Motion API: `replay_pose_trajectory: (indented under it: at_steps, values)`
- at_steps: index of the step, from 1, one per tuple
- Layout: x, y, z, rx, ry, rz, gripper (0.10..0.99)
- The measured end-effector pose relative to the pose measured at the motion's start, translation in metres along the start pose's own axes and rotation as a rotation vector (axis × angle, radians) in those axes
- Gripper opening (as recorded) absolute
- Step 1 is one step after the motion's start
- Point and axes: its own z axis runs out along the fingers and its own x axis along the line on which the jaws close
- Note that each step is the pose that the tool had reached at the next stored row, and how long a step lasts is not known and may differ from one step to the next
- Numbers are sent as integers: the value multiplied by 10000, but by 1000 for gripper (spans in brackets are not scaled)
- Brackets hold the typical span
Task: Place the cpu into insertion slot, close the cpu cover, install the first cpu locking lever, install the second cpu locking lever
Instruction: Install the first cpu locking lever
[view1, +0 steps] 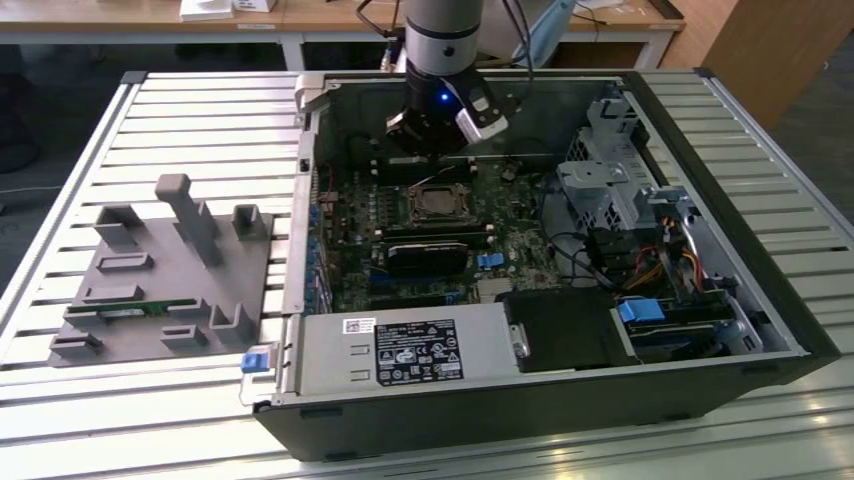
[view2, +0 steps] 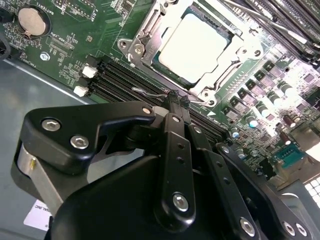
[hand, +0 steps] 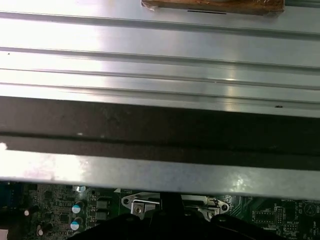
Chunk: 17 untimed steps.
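Sitting flat in the insertion slot (view2: 165, 75): the cpu (view2: 192, 45), a small square chip with a dull silver-grey top, catching bright light in the second wrist view. Lying closed over it: the cpu cover (view2: 235, 55), a thin silver-grey metal frame, its window cut-out leaving the chip's top showing and its edges framing the chip on all sides. Sitting amid green circuit board, just beside the long black memory slots. Appearing in the exterior view as a small dark-framed square (view1: 435, 203) with a grey centre, near the middle of the board inside the open computer case.
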Motion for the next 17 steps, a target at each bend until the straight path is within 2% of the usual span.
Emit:
replay_pose_trajectory:
  at_steps: [17]
  values:
    - [-74,46,28,1,-2,1,106]
